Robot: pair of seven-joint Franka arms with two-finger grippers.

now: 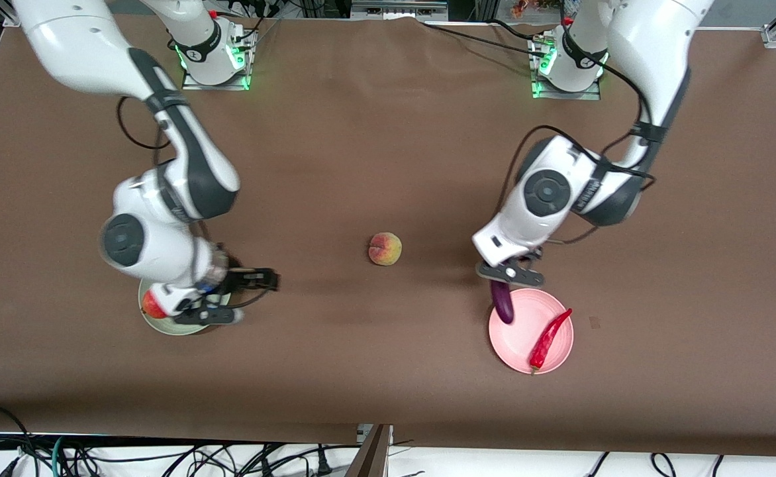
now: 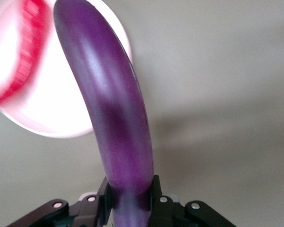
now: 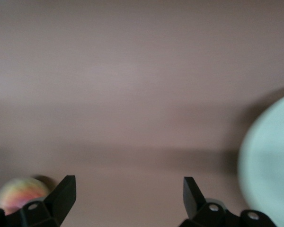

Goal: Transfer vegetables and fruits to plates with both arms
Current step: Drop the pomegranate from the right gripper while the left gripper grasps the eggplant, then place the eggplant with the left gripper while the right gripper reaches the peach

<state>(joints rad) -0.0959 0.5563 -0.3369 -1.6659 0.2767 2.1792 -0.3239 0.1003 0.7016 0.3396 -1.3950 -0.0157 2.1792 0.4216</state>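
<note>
Left tool [image 1: 508,273] gripping eggplant [image 1: 502,301] over pink plate [image 1: 560,351] rim, right tool [image 1: 265,278] wide beside green plate [image 1: 156,323]

This is a robotics lab, not a home or a kitchen; two white jointed arms, the right arm [image 1: 163,199] and the left arm [image 1: 580,179], are bolted to metal base plates [image 1: 216,79] with green status lights glowing at 12 o'clock on the bench [image 1: 388,132]; the bench is covered by a plain brown sheet; aluminium framing [image 1: 775,30] shows at the corner; loose black cables [image 1: 163,457] tangle along the 6 o'clock edge; plastic-looking play food and small plates serve as test props.
</note>
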